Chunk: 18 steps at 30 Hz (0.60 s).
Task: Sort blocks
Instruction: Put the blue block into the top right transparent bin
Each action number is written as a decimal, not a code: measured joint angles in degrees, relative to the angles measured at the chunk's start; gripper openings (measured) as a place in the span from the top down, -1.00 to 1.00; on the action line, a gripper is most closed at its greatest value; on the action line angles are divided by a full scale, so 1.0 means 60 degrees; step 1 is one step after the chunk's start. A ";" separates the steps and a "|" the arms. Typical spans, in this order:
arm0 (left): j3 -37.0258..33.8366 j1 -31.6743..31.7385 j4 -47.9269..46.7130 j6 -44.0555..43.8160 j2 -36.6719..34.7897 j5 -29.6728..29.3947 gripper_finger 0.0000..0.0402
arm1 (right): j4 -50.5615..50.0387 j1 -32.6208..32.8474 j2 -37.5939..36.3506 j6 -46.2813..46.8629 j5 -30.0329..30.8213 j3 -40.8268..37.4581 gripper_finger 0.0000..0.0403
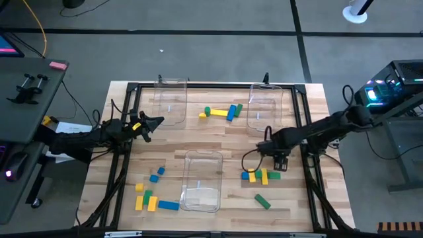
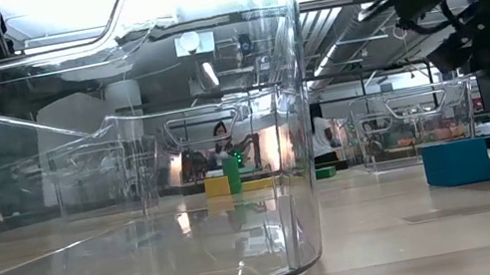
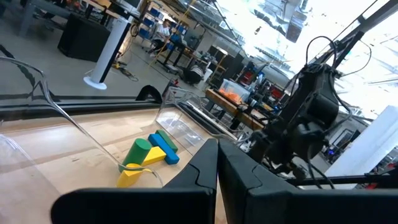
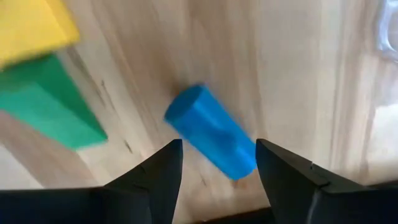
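Yellow, green and blue blocks lie on the wooden table in three groups: far middle (image 1: pixel 219 113), near left (image 1: pixel 151 196) and near right (image 1: pixel 260 176), with a lone green block (image 1: pixel 262 200) in front. My right gripper (image 4: pixel 217 167) points down over the near-right group, open. A blue round block (image 4: pixel 211 132) lies flat on its side on the wood just beyond the gap between its fingers, untouched, with a green block (image 4: pixel 50 111) and a yellow block (image 4: pixel 30 28) beside it. My left gripper (image 1: pixel 149 125) waits at the table's left side, shut and holding nothing.
Three clear plastic bins stand on the table: far left (image 1: pixel 170 99), far right (image 1: pixel 264 106) and near middle (image 1: pixel 201 190). A black frame (image 1: pixel 132 89) runs around the tabletop. In the low view the near bin's wall (image 2: pixel 234 190) fills the foreground.
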 joint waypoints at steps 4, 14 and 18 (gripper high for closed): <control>0.0000 0.0001 0.0000 0.0001 0.0000 0.0001 1.00 | 0.0418 -0.0115 0.0377 -0.1326 -0.0045 0.0000 0.01; 0.0000 0.0004 -0.0002 -0.0001 0.0000 0.0000 1.00 | 0.1776 -0.0086 0.1556 -0.1877 0.0234 0.0017 0.02; 0.0000 0.0003 0.0000 -0.0001 0.0000 0.0000 1.00 | 0.1746 -0.0086 0.1564 -0.1461 0.0153 0.0033 0.23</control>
